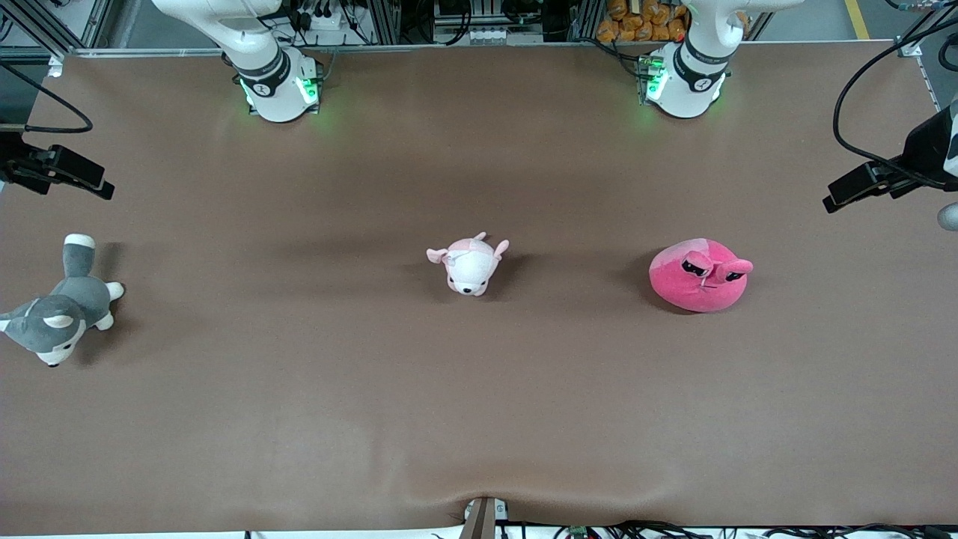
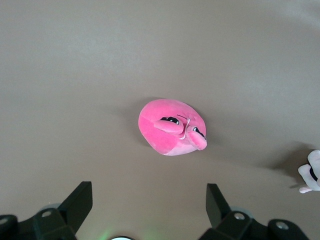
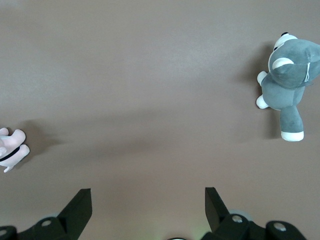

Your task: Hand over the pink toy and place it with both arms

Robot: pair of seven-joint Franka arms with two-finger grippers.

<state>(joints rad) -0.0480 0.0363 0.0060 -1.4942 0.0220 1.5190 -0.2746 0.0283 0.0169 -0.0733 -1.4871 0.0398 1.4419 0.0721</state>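
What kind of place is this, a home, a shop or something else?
Most likely a robotics lab. Two white arms are bolted along one edge of a brown-covered table; cables and metal framing crowd the table's edge by the arm bases, and three plush toys, among them a pink toy, lie spaced out like test pieces.

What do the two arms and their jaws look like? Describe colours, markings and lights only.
Both arms are glossy white with black rings at the joints. The right arm's base and the left arm's base each glow green and carry a small black mark. The left gripper and the right gripper are matte black, with flat angular jaws and silver screws.
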